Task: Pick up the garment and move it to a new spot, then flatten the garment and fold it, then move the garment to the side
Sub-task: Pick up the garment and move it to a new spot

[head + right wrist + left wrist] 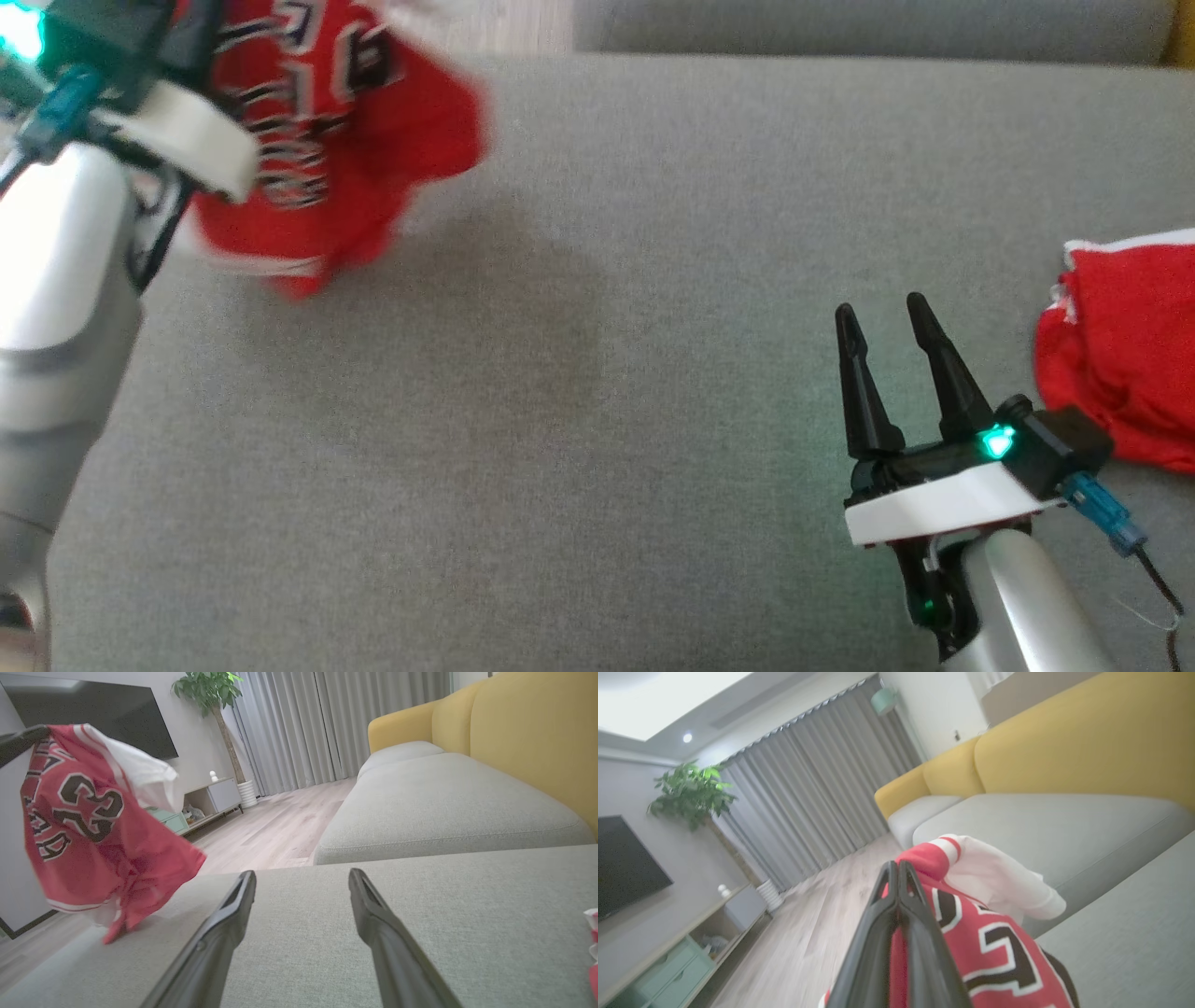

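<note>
Garment (345,140): a red jersey with black, white-edged lettering and a white sleeve. It is bunched up and hangs in the air at the far left of the sofa seat, blurred in the head view.
Left claw (896,864): fingers pressed together, pinching a fold at the jersey's top. The rest of the cloth drops away below and to the right of them in the left wrist view.
Left forearm (56,280): pale grey, running up the left edge of the head view and covering the jersey's left side.
Lowest corner: it reaches down to about the seat's left edge. I cannot tell whether it touches.
Sofa seat (597,373): flat grey woven fabric with a faint shadow beneath the jersey. A wide stretch of it lies between the jersey and the right claw.
Right claw (880,308): fingers spread and holding nothing, low over the seat at the lower right, well apart from the jersey.
Red cloth (1120,345): a second crumpled red piece with white trim, lying on the seat at the right edge, just beside the right claw's wrist.
Room beyond, right wrist view:
- Television (93,714): partly covered by the hanging jersey.
- Plant (208,690), low cabinet (210,798), grey curtains (303,728) and wooden floor (280,830): further right, in that order.
- Backrest (537,742): yellow, at the far right.
</note>
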### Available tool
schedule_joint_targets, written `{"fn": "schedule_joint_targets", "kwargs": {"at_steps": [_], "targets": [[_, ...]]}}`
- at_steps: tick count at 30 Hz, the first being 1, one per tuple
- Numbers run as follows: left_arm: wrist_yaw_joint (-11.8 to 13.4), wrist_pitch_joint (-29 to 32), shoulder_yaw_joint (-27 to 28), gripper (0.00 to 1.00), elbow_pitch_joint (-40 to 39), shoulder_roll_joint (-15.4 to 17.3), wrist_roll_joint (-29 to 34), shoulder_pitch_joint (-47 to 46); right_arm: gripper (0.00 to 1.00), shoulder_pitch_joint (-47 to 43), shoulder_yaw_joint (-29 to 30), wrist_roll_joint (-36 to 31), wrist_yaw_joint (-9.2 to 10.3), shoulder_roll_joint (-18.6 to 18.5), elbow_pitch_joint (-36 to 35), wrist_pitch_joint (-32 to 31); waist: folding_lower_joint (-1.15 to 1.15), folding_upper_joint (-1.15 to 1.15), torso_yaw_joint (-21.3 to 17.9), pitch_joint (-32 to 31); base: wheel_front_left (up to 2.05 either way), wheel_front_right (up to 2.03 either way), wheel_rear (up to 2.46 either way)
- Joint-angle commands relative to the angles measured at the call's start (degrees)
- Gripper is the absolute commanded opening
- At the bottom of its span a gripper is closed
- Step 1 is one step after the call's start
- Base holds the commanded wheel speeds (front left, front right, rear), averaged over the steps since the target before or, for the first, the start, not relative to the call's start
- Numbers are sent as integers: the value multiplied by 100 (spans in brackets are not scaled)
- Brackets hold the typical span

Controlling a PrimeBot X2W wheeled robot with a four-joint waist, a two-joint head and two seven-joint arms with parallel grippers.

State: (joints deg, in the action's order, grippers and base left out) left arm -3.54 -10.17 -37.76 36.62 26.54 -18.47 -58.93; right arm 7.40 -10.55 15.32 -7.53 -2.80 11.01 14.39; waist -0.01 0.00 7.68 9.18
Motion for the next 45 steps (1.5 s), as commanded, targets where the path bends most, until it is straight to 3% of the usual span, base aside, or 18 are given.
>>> {"fn": "schedule_joint_targets", "kwargs": {"at_steps": [1,11,17,22,28,29,30,32,36,45], "targets": [[22,41,178,0,-268,215,60,-382,100,54,-146,42,4,-8,-176,61,1,0,-7,-162,0,0,0],[340,1366,72,0,-2877,226,-218,37,100,-6,-234,311,4,-8,-253,61,1,0,-446,-494,0,0,0],[461,1999,-115,0,-3764,264,-250,232,100,158,-392,429,4,-8,-320,61,1,0,-1025,-213,0,0,0],[233,2163,-282,0,-3341,547,-114,178,100,356,-610,560,4,-8,-398,61,1,0,-1604,164,0,0,0],[-153,2086,-599,0,-1661,814,241,-252,100,554,-907,691,4,-8,-499,61,1,0,-2148,571,0,0,0],[-139,1997,-597,12,-1383,789,285,-339,100,571,-937,707,4,-8,-510,61,1,0,-2197,617,0,0,0],[-96,1917,-601,100,-1106,761,345,-415,100,583,-962,722,4,-8,-522,61,1,0,-2234,653,0,0,0],[7,1591,-615,100,-447,606,446,-585,100,572,-1006,743,4,-8,-537,61,1,0,-2248,697,0,0,0],[46,1131,-627,100,96,317,412,-659,100,505,-956,699,4,-8,-530,61,1,0,-2030,649,0,0,0],[313,271,-433,100,300,-27,100,-325,100,382,-664,466,4,-8,-430,61,1,0,-1302,277,0,0,0]]}}
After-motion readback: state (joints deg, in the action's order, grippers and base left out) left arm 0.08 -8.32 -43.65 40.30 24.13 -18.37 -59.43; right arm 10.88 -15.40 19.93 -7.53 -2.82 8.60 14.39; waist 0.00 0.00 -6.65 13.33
